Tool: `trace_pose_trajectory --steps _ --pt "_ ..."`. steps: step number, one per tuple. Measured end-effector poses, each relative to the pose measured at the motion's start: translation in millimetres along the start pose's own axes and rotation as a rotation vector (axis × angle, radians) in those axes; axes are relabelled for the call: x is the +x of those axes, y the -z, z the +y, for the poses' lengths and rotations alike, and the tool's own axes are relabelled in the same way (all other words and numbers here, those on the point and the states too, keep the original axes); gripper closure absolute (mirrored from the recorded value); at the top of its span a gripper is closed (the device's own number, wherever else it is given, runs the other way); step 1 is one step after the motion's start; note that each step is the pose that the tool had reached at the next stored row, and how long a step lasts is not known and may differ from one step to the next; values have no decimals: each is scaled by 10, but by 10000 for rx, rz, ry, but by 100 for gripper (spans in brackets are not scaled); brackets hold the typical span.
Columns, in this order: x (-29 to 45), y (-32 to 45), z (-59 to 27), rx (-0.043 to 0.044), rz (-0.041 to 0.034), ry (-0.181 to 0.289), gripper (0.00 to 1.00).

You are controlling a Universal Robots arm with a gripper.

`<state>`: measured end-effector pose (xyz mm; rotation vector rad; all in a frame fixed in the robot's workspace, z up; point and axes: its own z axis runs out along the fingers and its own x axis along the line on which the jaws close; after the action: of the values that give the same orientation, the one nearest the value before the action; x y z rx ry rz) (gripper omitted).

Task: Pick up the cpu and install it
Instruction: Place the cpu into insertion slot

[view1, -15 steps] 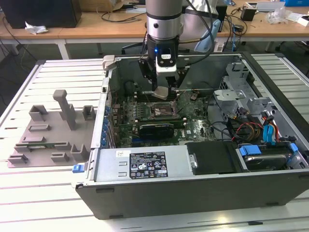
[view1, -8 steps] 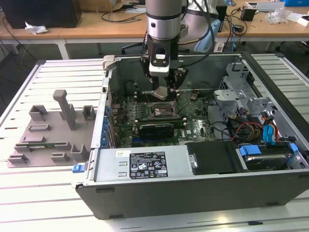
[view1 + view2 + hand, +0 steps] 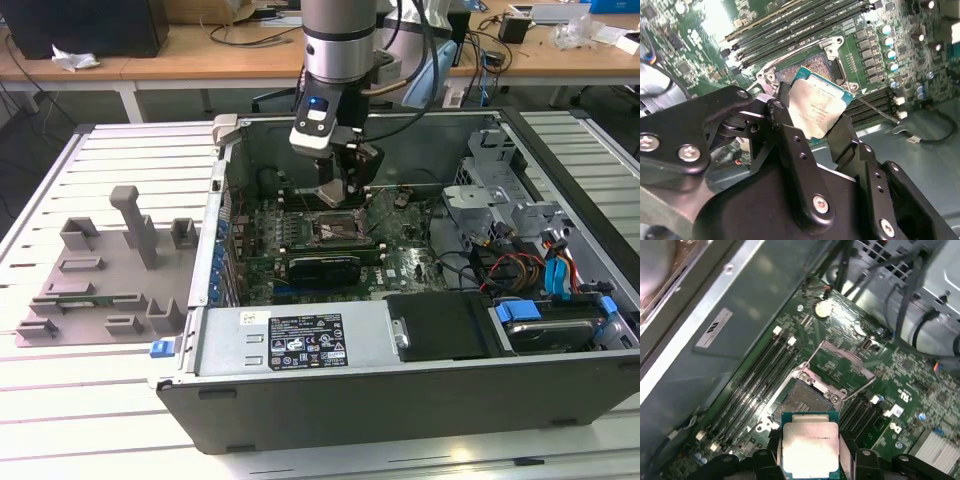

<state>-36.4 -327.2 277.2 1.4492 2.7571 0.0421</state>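
Note:
The cpu (image 3: 817, 112) (image 3: 810, 450), a flat square chip with a pale metal top, is held by its edges between my black fingers (image 3: 785, 125). My gripper (image 3: 340, 190) (image 3: 812, 114) is shut on it inside the open computer case (image 3: 400, 385). The chip hangs tilted a little above the motherboard. The empty cpu socket (image 3: 807, 400) (image 3: 812, 62) (image 3: 338, 228) lies just beyond it, with its metal load frame (image 3: 842, 365) swung open. In the exterior view the gripper stands directly over the socket, and the chip itself is visible below the fingers.
Memory slots (image 3: 757, 377) flank the socket. A long black expansion card (image 3: 320, 268) lies nearer the front, beside the power supply (image 3: 290, 340). Drive cage (image 3: 500, 190) and cables (image 3: 520, 270) fill the exterior view's right. A grey fixture tray (image 3: 100, 270) sits outside the case.

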Motion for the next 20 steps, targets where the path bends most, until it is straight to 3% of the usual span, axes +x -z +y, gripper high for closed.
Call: trace_pose_trajectory --steps 4,7,20 --pt "0 -1 0 8 -25 -696 46" --pt "0 -2 0 18 -59 -1633 46" --pt "0 -11 0 47 -156 -4276 46"
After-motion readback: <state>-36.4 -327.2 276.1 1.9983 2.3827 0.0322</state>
